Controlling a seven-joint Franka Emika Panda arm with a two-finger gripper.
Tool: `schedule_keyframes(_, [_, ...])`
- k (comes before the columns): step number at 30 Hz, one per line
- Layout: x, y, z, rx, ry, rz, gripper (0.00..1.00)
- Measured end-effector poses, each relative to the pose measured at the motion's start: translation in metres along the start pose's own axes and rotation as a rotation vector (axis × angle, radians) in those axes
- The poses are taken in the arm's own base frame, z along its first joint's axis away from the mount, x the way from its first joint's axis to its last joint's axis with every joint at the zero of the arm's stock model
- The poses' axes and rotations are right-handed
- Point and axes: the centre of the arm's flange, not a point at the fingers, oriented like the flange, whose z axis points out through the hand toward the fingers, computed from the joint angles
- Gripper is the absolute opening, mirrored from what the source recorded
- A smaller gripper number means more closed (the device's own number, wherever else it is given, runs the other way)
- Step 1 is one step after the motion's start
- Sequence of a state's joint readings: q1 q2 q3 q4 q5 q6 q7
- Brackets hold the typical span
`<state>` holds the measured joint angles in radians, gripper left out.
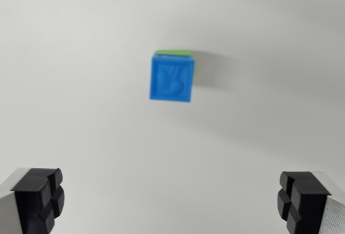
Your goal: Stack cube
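**Stack looks done, claw clear**

Blue cube [171, 78] sitting on green cube [174, 53], near frame centre, slightly above middle. Only a thin green sliver visible along the blue top edge, so alignment looks close, not perfect. Raised figure moulded on the blue top face; detail blurred.

Gripper [171, 201] spread wide, holding nothing; fingertips [40, 193] at the bottom corners, well apart from the stack.

Handling, judged: small rigid plastic block, light, likely a bit slick. Flat opposite side faces best for any re-grip; embossed top no use. Light stack, easily toppled by a nudge.

White table [81, 110] bare all round the stack. No edges or obstacles in view; plenty of free room to retreat or approach from any side.
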<state>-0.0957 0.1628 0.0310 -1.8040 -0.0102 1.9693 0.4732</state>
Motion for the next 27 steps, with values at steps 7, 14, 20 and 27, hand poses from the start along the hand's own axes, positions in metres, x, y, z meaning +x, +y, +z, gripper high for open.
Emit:
schedule_keyframes(7, [0.000, 0.000, -0.011, 0.000, 0.001, 0.000, 1.00])
schedule_keyframes(14, [0.000, 0.000, -0.014, 0.000, 0.000, 0.000, 1.00])
schedule_keyframes(20, [0.000, 0.000, -0.013, -0.001, -0.002, 0.000, 1.00])
schedule_keyframes(27, [0.000, 0.000, -0.013, -0.001, -0.002, 0.000, 1.00])
